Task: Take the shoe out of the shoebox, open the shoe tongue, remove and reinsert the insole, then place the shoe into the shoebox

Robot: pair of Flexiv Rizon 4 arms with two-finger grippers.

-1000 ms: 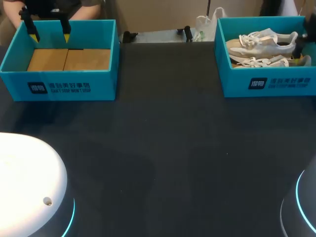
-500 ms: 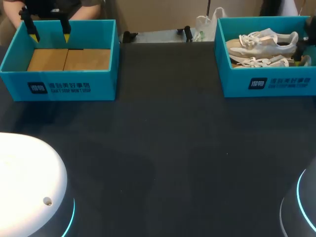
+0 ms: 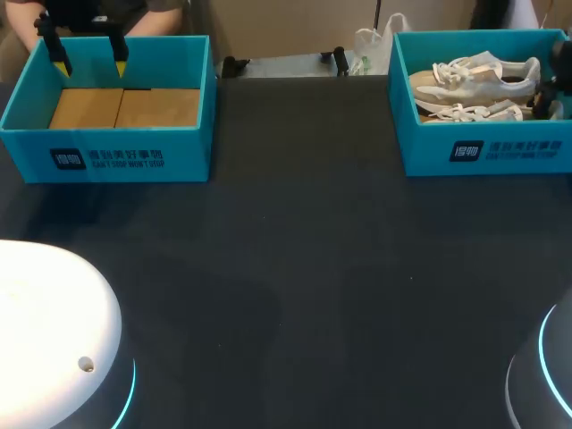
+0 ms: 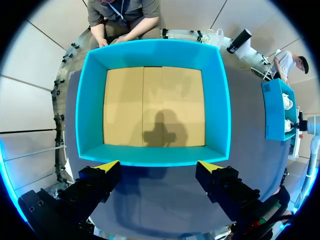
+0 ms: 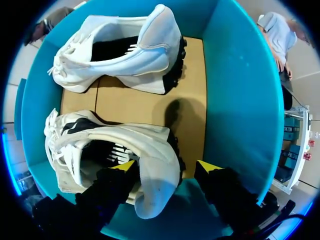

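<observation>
When going down for the shoe (image 5: 115, 145) nearer to the right gripper (image 5: 165, 167), inside the shoebox (image 5: 235, 100) at the far right of the desk (image 3: 313, 268), start from the present pose: fingers apart, one yellow tip over the shoe's opening and the other outside the heel, holding nothing yet. Lower straight, so as to take the heel collar between the two fingers, and close only on the firm back part, not on the soft pull tab. Watch the box wall near the outer finger and avoid scraping it. Lift upright, without dragging the second shoe (image 5: 125, 55) lying apart in the same box. Leave the left gripper (image 4: 157, 165), also open and empty, above the other box (image 4: 90, 100), ready to help with the tongue.
</observation>
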